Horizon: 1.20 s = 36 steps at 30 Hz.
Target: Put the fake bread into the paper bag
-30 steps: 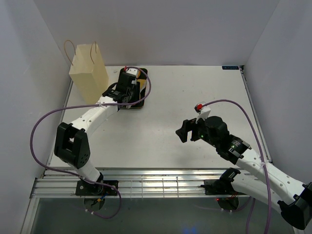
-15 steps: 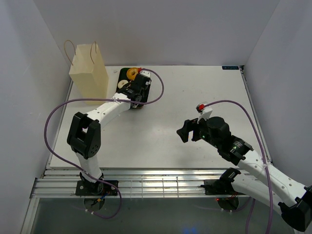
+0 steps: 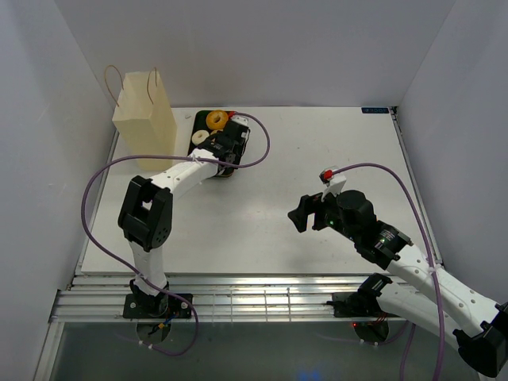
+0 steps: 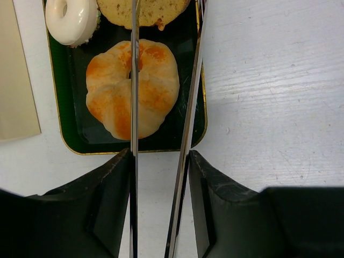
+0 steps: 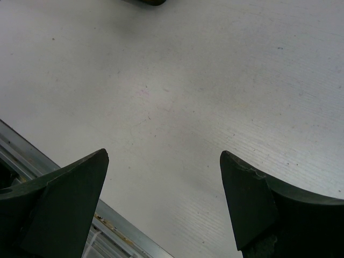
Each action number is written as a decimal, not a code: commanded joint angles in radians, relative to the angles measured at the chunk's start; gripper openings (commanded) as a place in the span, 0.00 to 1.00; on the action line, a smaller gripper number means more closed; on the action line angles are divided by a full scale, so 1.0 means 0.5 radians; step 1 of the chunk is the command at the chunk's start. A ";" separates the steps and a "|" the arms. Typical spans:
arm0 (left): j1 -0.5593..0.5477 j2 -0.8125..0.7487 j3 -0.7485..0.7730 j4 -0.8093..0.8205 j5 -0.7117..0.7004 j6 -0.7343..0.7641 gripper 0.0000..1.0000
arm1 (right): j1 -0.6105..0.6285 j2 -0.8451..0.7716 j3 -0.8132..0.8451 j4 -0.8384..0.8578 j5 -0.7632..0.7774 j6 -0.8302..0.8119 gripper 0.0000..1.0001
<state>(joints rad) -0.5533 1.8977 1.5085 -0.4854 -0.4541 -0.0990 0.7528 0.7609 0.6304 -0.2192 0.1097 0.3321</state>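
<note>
The black tray (image 3: 203, 117) holds the fake bread: an orange-brown ring (image 3: 215, 120) and a white ring (image 3: 199, 136) show from above. The left wrist view shows the golden segmented bun (image 4: 156, 91), the white ring (image 4: 72, 20) and the flat tan piece (image 4: 156, 11) on the tray (image 4: 70, 118). My left gripper (image 3: 228, 141) hovers over the tray's near right part, its thin metal blades (image 4: 134, 64) apart and straddling the bun's right half, holding nothing. The paper bag (image 3: 145, 119) stands upright left of the tray. My right gripper (image 3: 302, 214) is open and empty, just right of the middle.
The bag's side (image 4: 16, 80) lies just left of the tray. The grey walls close in on the left, back and right. The right wrist view shows bare table under the open right gripper (image 5: 164, 161) and the metal front rail (image 5: 32, 156).
My left gripper moved right and lower over the tray, uncovering the orange-brown and white rings; its elbow swung in. The right arm barely moved.
</note>
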 commanded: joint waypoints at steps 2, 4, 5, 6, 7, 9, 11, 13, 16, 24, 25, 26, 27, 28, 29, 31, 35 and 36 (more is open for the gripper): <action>-0.004 -0.022 0.112 0.035 -0.040 0.032 0.54 | -0.009 -0.034 -0.009 0.021 0.035 -0.026 0.90; -0.004 -0.031 0.115 0.038 -0.031 0.023 0.52 | -0.009 -0.037 -0.006 0.018 0.038 -0.026 0.90; -0.004 -0.031 0.115 0.038 -0.027 0.020 0.51 | -0.012 -0.037 -0.006 0.018 0.038 -0.029 0.90; -0.004 -0.034 0.115 0.038 -0.027 0.023 0.51 | -0.009 -0.037 -0.006 0.018 0.032 -0.026 0.90; -0.004 -0.034 0.115 0.041 -0.021 0.020 0.49 | -0.012 -0.037 -0.003 0.015 0.035 -0.026 0.90; -0.004 -0.034 0.118 0.041 -0.015 0.011 0.47 | -0.012 -0.031 0.003 0.015 0.032 -0.026 0.90; -0.004 -0.031 0.118 0.041 -0.006 0.008 0.44 | -0.012 -0.034 0.012 0.009 0.032 -0.029 0.90; -0.004 -0.025 0.131 0.044 -0.006 0.014 0.42 | -0.012 -0.034 0.019 0.000 0.032 -0.032 0.90; -0.001 -0.006 0.140 0.041 -0.012 0.020 0.38 | -0.012 -0.037 0.028 -0.007 0.032 -0.041 0.90; 0.005 -0.052 0.155 0.014 -0.040 0.011 0.12 | -0.012 -0.025 0.040 -0.013 0.032 -0.051 0.90; 0.005 -0.071 0.152 0.011 -0.040 -0.004 0.05 | -0.012 -0.025 0.043 -0.013 0.035 -0.051 0.90; 0.008 -0.092 0.146 0.005 -0.046 -0.014 0.01 | -0.009 -0.022 0.046 -0.013 0.035 -0.054 0.90; 0.011 -0.117 0.131 0.004 -0.043 -0.023 0.00 | -0.012 -0.018 0.046 -0.016 0.035 -0.054 0.90; 0.011 -0.162 0.125 0.004 -0.040 -0.032 0.00 | -0.009 -0.024 0.049 -0.016 0.038 -0.057 0.90; 0.011 -0.187 0.118 -0.008 -0.037 -0.050 0.00 | -0.012 -0.028 0.046 -0.016 0.038 -0.057 0.90; 0.014 -0.254 0.103 -0.032 -0.024 -0.066 0.00 | -0.012 -0.028 0.049 -0.016 0.035 -0.057 0.90; 0.024 -0.392 0.091 -0.078 0.022 -0.115 0.00 | -0.012 -0.028 0.043 -0.016 0.035 -0.054 0.90; 0.030 -0.417 0.094 -0.091 0.031 -0.136 0.00 | -0.012 -0.034 0.040 -0.016 0.035 -0.057 0.90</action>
<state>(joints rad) -0.5491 1.8179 1.5398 -0.5247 -0.4435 -0.1333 0.7521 0.7586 0.6262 -0.2375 0.1097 0.3237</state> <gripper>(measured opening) 0.356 0.901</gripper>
